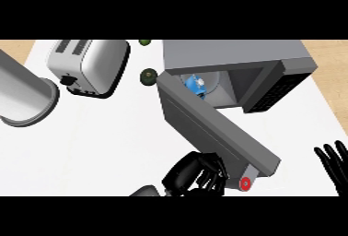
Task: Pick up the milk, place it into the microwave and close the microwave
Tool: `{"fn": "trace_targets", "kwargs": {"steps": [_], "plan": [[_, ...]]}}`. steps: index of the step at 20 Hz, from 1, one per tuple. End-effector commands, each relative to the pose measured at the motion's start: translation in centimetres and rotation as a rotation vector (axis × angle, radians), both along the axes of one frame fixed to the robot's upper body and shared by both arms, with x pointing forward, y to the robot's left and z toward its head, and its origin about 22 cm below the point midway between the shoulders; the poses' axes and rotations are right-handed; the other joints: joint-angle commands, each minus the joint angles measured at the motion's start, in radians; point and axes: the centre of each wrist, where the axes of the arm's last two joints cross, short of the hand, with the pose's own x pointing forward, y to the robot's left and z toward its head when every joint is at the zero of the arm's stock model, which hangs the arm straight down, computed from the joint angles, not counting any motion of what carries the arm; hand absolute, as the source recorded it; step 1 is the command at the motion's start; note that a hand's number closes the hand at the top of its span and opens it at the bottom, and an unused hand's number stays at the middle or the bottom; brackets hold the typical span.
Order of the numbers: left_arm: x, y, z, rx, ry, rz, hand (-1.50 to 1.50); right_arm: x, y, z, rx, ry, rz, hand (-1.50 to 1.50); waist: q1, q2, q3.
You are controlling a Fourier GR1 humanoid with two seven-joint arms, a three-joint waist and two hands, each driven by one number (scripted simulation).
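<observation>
A blue-and-white milk (196,85) sits in the grey microwave (234,57), beside a silver toaster (88,64) on the white counter (102,138).

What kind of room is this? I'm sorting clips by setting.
Most likely a kitchen counter: a white countertop carries a silver toaster and an open microwave, its door swung wide.

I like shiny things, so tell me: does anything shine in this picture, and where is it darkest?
In the head view, the toaster and the metal pot at the left show bright streaks of light. The white counter looks evenly lit, with soft shade beside the microwave door. The darkest parts are the left robot hand by the door and the right robot hand at the right edge.
</observation>
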Motion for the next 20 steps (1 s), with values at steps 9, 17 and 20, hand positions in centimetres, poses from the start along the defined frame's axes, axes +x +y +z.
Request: {"fn": "trace_targets", "kwargs": {"steps": [9, 17, 20], "plan": [[3.0, -3.3, 3.5, -0.066, -0.081, 0.167, 1.50, 0.8, 1.9, 4.8, -0.006, -0.050, 0.158, -1.50, -0.066, 0.016, -0.002], [7.2, -3.9, 6.5, -0.108, -0.131, 0.304, 1.50, 0.8, 2.5, 6.5, -0.011, -0.036, 0.161, -1.50, -0.088, 0.026, -0.001], [8.3, -3.4, 5.9, -0.107, -0.150, 0.348, 1.50, 0.8, 2.6, 7.4, -0.019, -0.044, 0.171, -1.50, -0.107, 0.034, -0.001]]}}
